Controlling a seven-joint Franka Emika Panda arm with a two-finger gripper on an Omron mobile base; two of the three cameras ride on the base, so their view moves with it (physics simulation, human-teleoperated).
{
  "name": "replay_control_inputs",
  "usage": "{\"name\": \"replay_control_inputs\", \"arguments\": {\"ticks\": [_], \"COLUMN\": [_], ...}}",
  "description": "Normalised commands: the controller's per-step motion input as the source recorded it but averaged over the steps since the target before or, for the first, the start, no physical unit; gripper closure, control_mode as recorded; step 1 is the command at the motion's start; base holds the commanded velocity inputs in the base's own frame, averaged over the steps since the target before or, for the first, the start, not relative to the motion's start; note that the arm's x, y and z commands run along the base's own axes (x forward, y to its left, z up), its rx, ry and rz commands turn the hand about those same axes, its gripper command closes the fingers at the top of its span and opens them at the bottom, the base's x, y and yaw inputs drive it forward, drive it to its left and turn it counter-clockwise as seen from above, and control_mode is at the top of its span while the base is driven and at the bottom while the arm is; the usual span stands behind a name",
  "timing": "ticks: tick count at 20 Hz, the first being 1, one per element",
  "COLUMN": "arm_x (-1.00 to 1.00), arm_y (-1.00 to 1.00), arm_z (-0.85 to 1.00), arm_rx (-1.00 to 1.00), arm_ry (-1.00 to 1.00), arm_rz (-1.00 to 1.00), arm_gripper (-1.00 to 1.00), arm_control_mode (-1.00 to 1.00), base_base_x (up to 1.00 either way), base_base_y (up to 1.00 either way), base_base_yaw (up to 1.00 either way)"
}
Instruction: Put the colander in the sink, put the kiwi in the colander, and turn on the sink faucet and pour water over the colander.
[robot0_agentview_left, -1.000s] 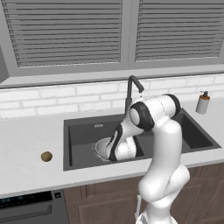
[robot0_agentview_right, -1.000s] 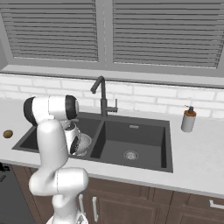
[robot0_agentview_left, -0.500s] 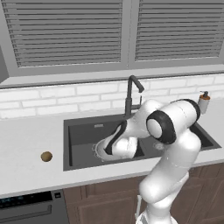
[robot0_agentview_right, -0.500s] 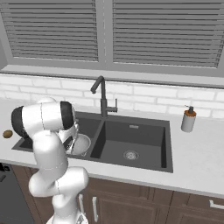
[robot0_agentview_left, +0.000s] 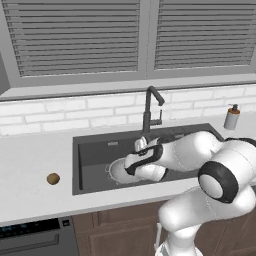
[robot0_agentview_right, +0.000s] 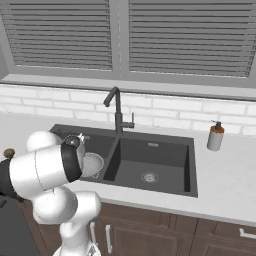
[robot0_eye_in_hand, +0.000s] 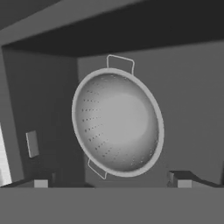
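— So where has the colander (robot0_eye_in_hand: 117, 121) got to?

— Down in the left basin of the sink (robot0_agentview_left: 92, 150), sitting on the dark floor with its bowl facing up. From the hand camera you look straight into it, one loop handle at the top and one at the bottom.

— And the jaws?

— Spread wide, one dark fingertip (robot0_eye_in_hand: 41, 181) off each side of the colander, neither one touching it. The gripper (robot0_agentview_left: 141, 150) hangs over the bowl, with the white arm bent low across the sink's front edge.

— What about the kiwi (robot0_agentview_left: 53, 178)?

— Out on the bench (robot0_agentview_left: 30, 165), left of the sink and well apart from the colander.

— The sink faucet (robot0_agentview_left: 150, 110)?

— Standing at the back rim between the two basins, its spout hooked over toward the front. A soap dispenser (robot0_agentview_right: 216, 136) stands on the bench off to the right.
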Motion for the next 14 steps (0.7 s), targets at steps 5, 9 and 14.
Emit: {"name": "replay_control_inputs", "arguments": {"ticks": [5,9,14], "arm_x": [0.0,0.02,-0.05], "arm_y": [0.85,0.8,0.61], "arm_z": [1.0,1.0,1.0], "arm_rx": [0.0,0.0,-0.05], "arm_ry": [0.18,0.18,0.22], "arm_rz": [0.12,0.09,0.07], "arm_gripper": [-1.0,-1.0,-1.0], "arm_control_mode": [-1.0,-1.0,-1.0], "base_base_x": [0.0,0.0,0.0], "base_base_y": [0.0,0.0,0.0], "base_base_yaw": [0.0,0.0,0.0]}}
